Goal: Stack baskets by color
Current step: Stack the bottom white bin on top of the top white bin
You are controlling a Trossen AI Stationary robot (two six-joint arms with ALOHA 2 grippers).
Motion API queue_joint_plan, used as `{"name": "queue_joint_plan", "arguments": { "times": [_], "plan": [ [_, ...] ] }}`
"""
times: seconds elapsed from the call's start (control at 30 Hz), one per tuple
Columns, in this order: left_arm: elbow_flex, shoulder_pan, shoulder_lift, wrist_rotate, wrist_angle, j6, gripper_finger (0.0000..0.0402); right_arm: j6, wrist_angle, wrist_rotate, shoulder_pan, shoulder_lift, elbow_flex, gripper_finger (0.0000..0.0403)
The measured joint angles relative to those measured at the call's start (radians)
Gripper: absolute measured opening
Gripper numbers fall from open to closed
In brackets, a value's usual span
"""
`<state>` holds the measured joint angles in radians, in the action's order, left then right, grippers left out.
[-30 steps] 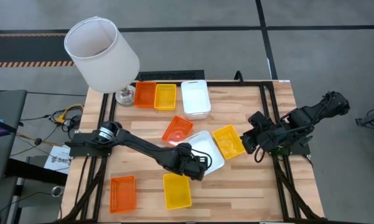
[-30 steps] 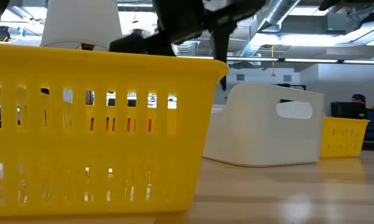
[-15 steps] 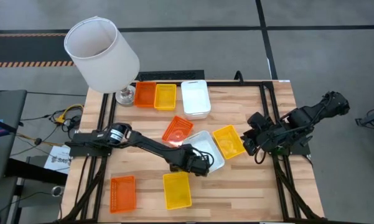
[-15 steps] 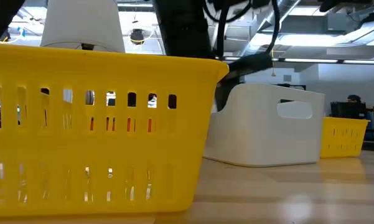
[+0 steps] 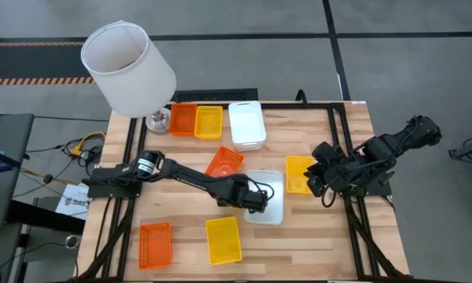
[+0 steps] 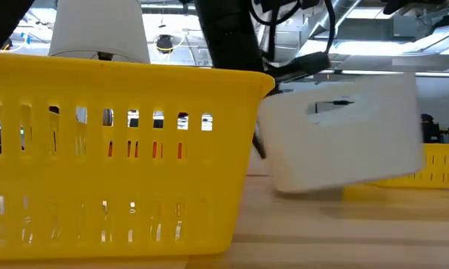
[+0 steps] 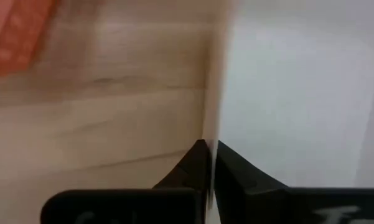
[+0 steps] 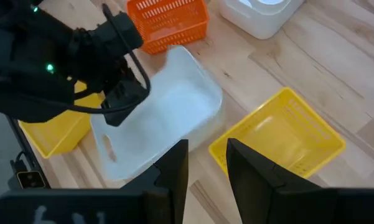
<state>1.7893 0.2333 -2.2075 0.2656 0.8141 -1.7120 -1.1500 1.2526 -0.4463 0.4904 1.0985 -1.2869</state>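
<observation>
Pinching the left wall of a white basket (image 5: pixel 268 198) at mid-counter (image 5: pixel 330 244), the left tool (image 5: pixel 255 201) has its fingers (image 7: pixel 196 163) clenched on the rim — the basket looks tilted in the low view. The right tool (image 5: pixel 320 179) waits at the counter's right edge, fingers partly open on nothing, just beside a yellow basket (image 5: pixel 298 174).
</observation>
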Motion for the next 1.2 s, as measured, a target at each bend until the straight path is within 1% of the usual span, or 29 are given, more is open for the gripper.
{"name": "queue_joint_plan", "arguments": {
  "times": [0.1, 0.3, 0.5, 0.57, 0.63, 0.73, 0.9, 1.07, 1.2],
  "plan": [
    [0.031, -0.006, 0.02, 0.023, 0.015, 0.004, 0.0, 0.0, 0.001, 0.0, 0.0, -0.006, 0.0, 0.0131],
    [0.069, -0.033, 0.086, 0.038, 0.047, 0.063, 0.0, -0.017, 0.005, -0.001, 0.008, -0.034, 0.0, 0.0131],
    [0.088, -0.079, 0.201, 0.079, 0.205, 0.095, 0.0, -0.027, 0.039, -0.023, 0.014, -0.072, 0.0, 0.0131],
    [0.088, -0.107, 0.235, 0.113, 0.258, 0.1, 0.0, -0.049, 0.054, -0.037, 0.013, -0.077, 0.0, 0.0131],
    [0.088, -0.151, 0.266, 0.156, 0.289, 0.135, 0.0, -0.061, 0.056, -0.053, 0.013, -0.08, 0.0, 0.0131],
    [0.089, -0.241, 0.291, 0.182, 0.285, 0.262, 0.0, -0.079, 0.053, -0.063, 0.002, -0.08, 0.0, 0.0131],
    [0.088, -0.408, 0.29, 0.132, 0.215, 0.473, 0.0, -0.114, 0.05, -0.071, -0.029, -0.069, 0.0, 0.0131],
    [0.088, -0.55, 0.29, 0.131, 0.144, 0.598, 0.0, -0.146, 0.048, -0.074, -0.065, -0.062, 0.0, 0.0131],
    [0.088, -0.622, 0.287, 0.095, 0.124, 0.67, 0.0, -0.163, 0.048, -0.075, -0.095, -0.063, 0.0, 0.0131]
  ]
}}
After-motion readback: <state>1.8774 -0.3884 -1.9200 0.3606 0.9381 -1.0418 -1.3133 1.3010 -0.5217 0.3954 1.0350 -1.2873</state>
